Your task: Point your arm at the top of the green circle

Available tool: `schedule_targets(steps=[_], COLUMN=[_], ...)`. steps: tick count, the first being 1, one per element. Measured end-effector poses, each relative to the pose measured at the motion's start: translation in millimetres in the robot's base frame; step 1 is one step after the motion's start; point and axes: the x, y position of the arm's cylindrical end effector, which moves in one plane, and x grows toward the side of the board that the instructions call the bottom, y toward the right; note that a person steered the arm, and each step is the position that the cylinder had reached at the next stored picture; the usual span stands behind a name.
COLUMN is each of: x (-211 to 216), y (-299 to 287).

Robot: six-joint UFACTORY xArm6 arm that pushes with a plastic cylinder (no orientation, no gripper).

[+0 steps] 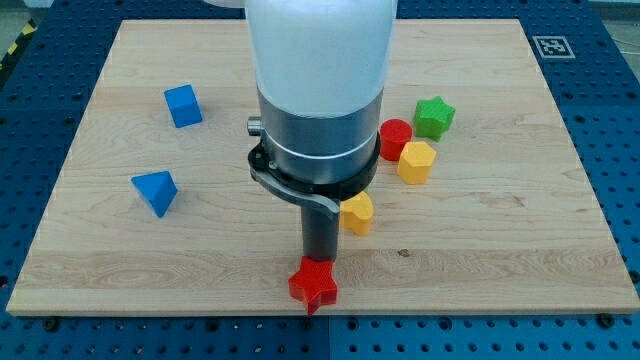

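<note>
No green circle shows in the camera view; the wide arm body may hide it. My tip (320, 260) is at the lower middle of the board, right at the top edge of a red star (313, 285). A small yellow block (357, 213) sits just to the right of the rod. A green star (435, 116) lies at the upper right, with a red cylinder (395, 134) and a yellow hexagon (417, 161) next to it.
A blue cube (183, 105) lies at the upper left and a blue triangular block (155, 191) at the left. The wooden board (520, 240) rests on a blue perforated table. A black-and-white marker (552, 46) is at the board's top right corner.
</note>
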Motion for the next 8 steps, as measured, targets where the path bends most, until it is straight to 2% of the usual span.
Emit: schedule_targets(steps=[2,8], x=[-37,-85], y=[0,0])
